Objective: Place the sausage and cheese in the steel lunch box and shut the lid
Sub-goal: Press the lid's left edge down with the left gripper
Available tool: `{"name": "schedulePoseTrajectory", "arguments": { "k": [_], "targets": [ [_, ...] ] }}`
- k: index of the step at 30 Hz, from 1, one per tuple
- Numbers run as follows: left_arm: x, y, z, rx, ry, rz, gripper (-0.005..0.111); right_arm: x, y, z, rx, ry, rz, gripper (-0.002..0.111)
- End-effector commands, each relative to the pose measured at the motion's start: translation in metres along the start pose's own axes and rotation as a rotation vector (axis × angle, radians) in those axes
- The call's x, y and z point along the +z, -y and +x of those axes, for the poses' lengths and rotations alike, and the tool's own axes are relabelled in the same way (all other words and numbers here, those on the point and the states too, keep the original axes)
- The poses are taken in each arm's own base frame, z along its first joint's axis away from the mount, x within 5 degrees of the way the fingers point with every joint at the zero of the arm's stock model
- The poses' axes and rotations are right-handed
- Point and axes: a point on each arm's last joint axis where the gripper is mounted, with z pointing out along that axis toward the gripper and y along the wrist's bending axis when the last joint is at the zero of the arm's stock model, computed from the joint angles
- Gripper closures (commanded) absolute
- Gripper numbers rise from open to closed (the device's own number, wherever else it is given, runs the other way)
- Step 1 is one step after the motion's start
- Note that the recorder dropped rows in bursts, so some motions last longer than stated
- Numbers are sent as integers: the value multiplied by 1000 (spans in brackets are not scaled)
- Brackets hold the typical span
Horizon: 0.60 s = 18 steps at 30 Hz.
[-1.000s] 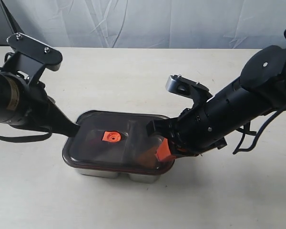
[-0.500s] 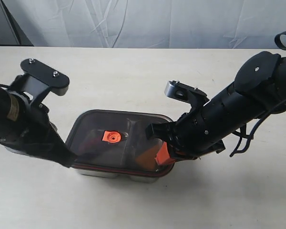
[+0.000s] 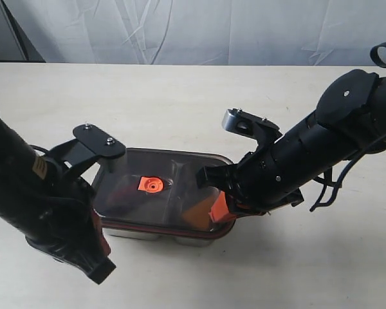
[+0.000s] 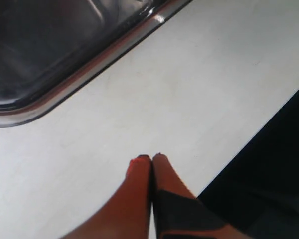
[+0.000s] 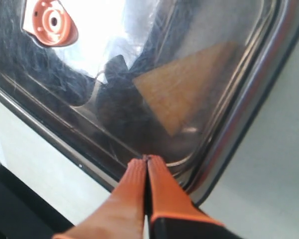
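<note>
— Smoky dark plastic is covering the whole box. Where is the food sitting?

— The lid (image 3: 170, 193) is lying on the steel lunch box (image 3: 186, 240), so I am reading the food through it. The cheese (image 5: 182, 92) is showing as an orange wedge in the compartment under my right wrist. A reddish blur under the other end is, I think, the sausage (image 3: 119, 188), though I am not making out its shape.

— And what are your hands doing?

— My right gripper (image 5: 147, 160) is pinched tight with nothing between its fingers, and its tips are resting on the lid's corner just inside the rim. I am judging that closed tips are giving me a blunt point for pressing the seal down there. The valve tab (image 5: 50, 20) is sitting well apart from them, toward the lid's middle.

— The left one?

— My left gripper (image 4: 152, 158) is likewise clamped on nothing. It is hanging over the bare table (image 4: 214, 74) just beside the box's edge, touching neither lid nor steel.

— So what is remaining?

— Both items are looking stowed and the lid is on, so I am guessing only the seating is left. Pressing one corner alone may be tipping the opposite edge up, so I am thinking the left side wants a push too.
</note>
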Motion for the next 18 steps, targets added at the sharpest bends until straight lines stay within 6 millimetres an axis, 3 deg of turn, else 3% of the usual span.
{"name": "schedulePoseTrajectory", "arguments": {
  "k": [1, 18],
  "targets": [
    [10, -2, -3, -7, -41, 13, 107, -1, -1, -2, -5, 13, 0, 109],
    [45, -16, -18, -29, -58, -29, 107, -1, -1, -2, 3, 15, -7, 109]
  ]
}}
